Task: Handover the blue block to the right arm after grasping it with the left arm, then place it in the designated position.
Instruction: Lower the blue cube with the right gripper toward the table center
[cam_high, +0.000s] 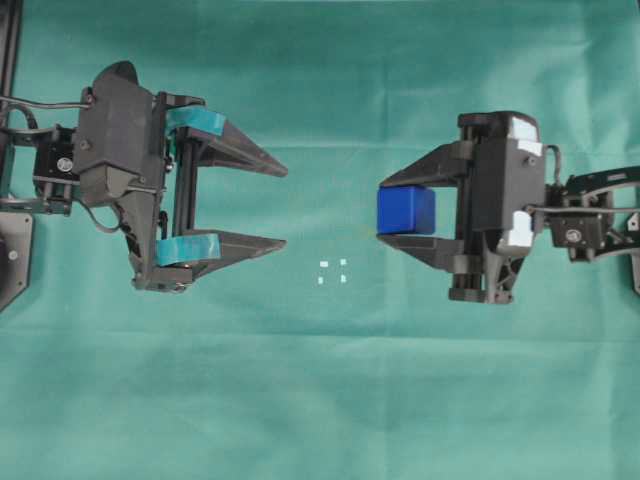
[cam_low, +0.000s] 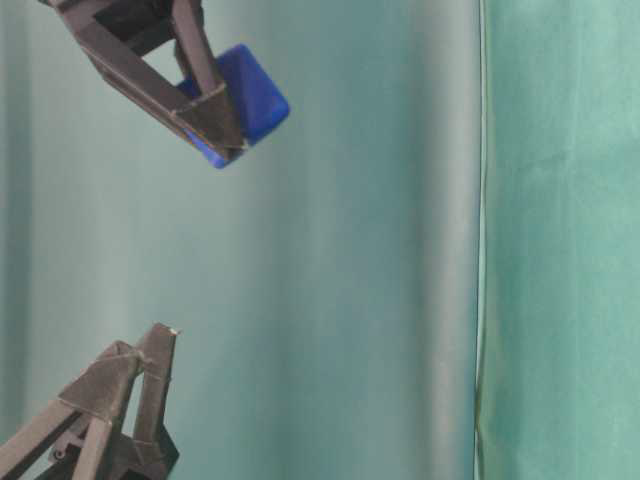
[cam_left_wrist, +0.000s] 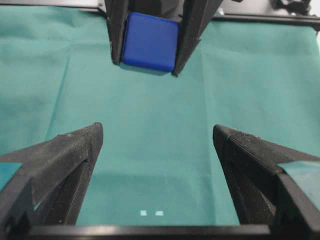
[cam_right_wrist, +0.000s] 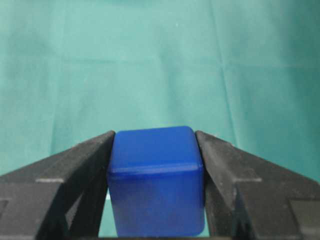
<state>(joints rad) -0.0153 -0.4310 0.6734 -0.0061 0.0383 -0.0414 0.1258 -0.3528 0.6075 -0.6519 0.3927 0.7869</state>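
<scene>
Right gripper (cam_high: 392, 212) clamps the block (cam_high: 406, 210) between both fingers, held above the cloth (cam_high: 320, 400), beside and beyond the marks (cam_high: 332, 271). Left gripper (cam_high: 272, 205) stands fully spread, empty, on the marks' other side. Placing well calls for lowering squarely over the marks before release. The table-level view alone shows the block tilted aloft; the overhead view alone shows all four marks.

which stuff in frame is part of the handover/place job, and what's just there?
Part of the job:
- blue block, clamped in the right gripper
- left gripper, open and empty
- four white marks, the placing spot, nothing on them

Just there:
- green cloth covering the table; no loose items lying about
</scene>
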